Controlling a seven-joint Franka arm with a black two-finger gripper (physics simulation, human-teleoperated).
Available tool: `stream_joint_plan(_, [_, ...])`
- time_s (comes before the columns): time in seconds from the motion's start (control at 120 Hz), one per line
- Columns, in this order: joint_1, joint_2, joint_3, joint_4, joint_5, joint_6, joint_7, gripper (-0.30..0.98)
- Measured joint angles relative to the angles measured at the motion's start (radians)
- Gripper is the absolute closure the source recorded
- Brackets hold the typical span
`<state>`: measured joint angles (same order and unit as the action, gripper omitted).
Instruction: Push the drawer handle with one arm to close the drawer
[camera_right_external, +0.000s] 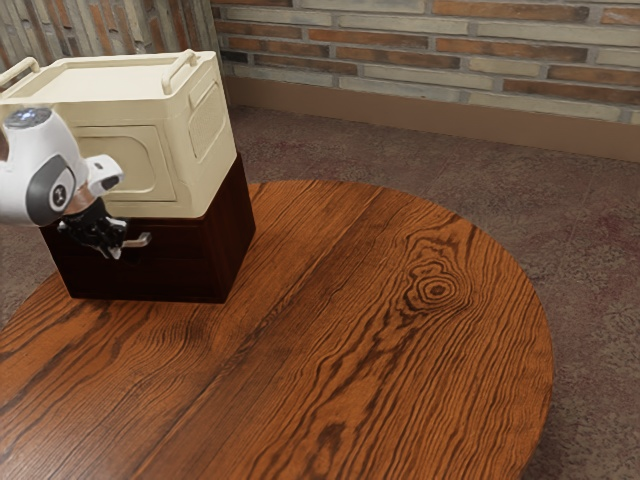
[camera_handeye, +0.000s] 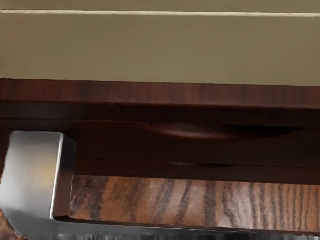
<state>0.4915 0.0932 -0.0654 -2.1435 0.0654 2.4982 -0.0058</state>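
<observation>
Round tabletop of orange-brown wood (camera_right_external: 400, 340), dark streaked grain, ringed knot toward the exterior view's right. On it, at the exterior view's left, a low dark red-brown wooden cabinet (camera_right_external: 180, 272); stacked on that, a cream box (camera_right_external: 128, 165) with recessed side panels and a raised bar grip at each end of its top. White arm with grey joint covers (camera_right_external: 35, 165) comes in from the exterior view's left, in front of the cream box. Black gripper (camera_right_external: 114, 250) hangs low before the cabinet's front, pointing down, at the height of the handle. Its state: cannot tell whether open or closed, nor whether it grips anything. Silver-grey metal bar handle (camera_right_external: 140, 240) sits on the cabinet's front, one end jutting out just beside the gripper, toward the exterior view's right; contact between the two not readable. Wrist view, close in: the handle's squared post and long bar, standing out from the dark drawer front (camera_handeye: 200, 150), streaked tabletop visible between bar and front. The drawer front lies beneath the cabinet's top edge, cream wall of the box above; whether it is fully closed, cannot tell. Beyond the table, mottled grey-brown carpet (camera_right_external: 590, 230), brown skirting board (camera_right_external: 400, 118), wall of orange and pale bricks (camera_right_external: 480, 65).
</observation>
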Motion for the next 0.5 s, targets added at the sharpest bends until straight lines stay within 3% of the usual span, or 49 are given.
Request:
stream_joint_plan(0.083, [0.007,-0.061,-0.015,-0.073,-0.001,-0.002,-0.023,0.71])
stream_joint_plan(0.175, [0.020,-0.162,-0.063,-0.214,-0.086,-0.042,-0.031,0.68])
stream_joint_plan(0.267, [-0.012,-0.243,-0.109,-0.252,-0.184,-0.169,-0.038,0.63])
stream_joint_plan(0.333, [-0.083,-0.237,-0.121,-0.144,-0.253,-0.289,-0.043,0.49])
stream_joint_plan(0.392, [-0.229,-0.194,-0.065,0.021,-0.287,-0.392,-0.045,0.37])
stream_joint_plan(0.5, [-0.409,-0.119,0.011,0.332,-0.280,-0.568,-0.047,0.22])
